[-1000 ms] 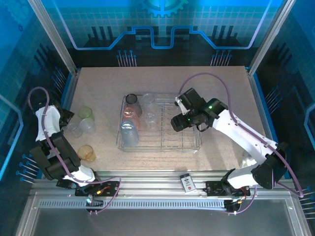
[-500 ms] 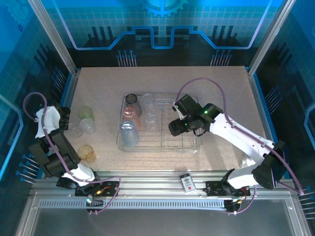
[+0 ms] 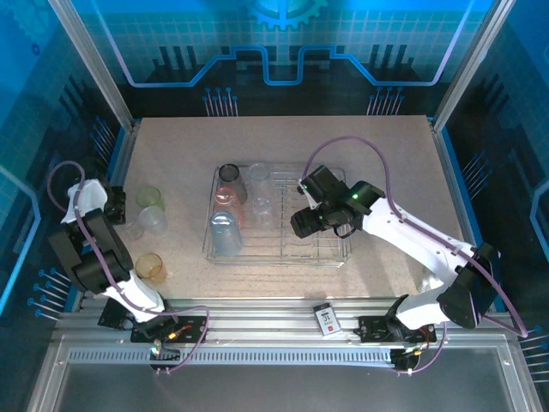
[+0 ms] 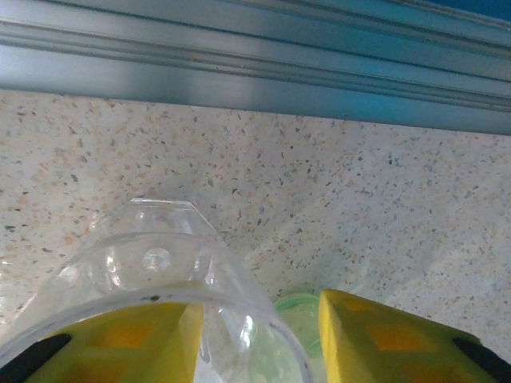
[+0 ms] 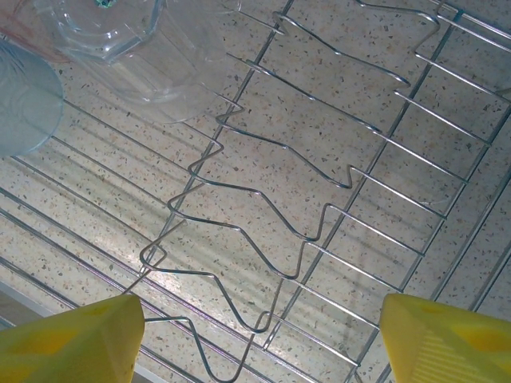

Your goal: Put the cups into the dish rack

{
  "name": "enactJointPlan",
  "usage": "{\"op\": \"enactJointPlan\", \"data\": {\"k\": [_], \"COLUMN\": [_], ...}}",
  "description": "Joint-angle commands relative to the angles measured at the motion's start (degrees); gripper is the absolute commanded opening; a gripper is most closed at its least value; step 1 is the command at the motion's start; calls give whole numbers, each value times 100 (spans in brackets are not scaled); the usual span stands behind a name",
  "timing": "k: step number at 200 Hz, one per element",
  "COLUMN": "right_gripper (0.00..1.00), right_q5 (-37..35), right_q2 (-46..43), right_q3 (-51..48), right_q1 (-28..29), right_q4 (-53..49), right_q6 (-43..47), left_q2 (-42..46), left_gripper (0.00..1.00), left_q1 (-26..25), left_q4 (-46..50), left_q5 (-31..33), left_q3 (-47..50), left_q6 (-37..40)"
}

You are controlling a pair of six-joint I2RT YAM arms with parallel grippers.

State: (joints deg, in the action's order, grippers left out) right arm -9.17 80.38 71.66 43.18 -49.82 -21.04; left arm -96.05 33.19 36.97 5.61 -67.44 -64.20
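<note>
At the table's (image 3: 386,146) left edge, left gripper (image 4: 257,319) sits at a clear cup (image 4: 152,255), grip not discernible; right gripper (image 5: 262,311) spread wide, empty, above dish rack (image 3: 283,246); several cups (image 3: 226,233) stand inside.

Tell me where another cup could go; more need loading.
Bare: the chrome wire dish rack's right half, at the plate dividers under the open right hand, and the speckled table beyond and right of it. Crowded: the rack's left half, holding five translucent plastic cups.
</note>
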Motion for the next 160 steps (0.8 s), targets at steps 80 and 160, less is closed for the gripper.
{"op": "enactJointPlan", "data": {"k": [80,160], "right_gripper": [78,79], "right_q5": [-191,-411], "right_q2": [-22,-81], "right_q3": [37,93], "right_q1": [77,60], "right_q4": [-17,9], "right_q6": [-48,6], "left_q2": [-151,1616], "left_gripper": [6,0], "left_q1": [-137,-199], "left_q4": [-191,-230], "left_q5": [-116,-268], "left_q3": [306,728], "left_q6": [-77,1342]}}
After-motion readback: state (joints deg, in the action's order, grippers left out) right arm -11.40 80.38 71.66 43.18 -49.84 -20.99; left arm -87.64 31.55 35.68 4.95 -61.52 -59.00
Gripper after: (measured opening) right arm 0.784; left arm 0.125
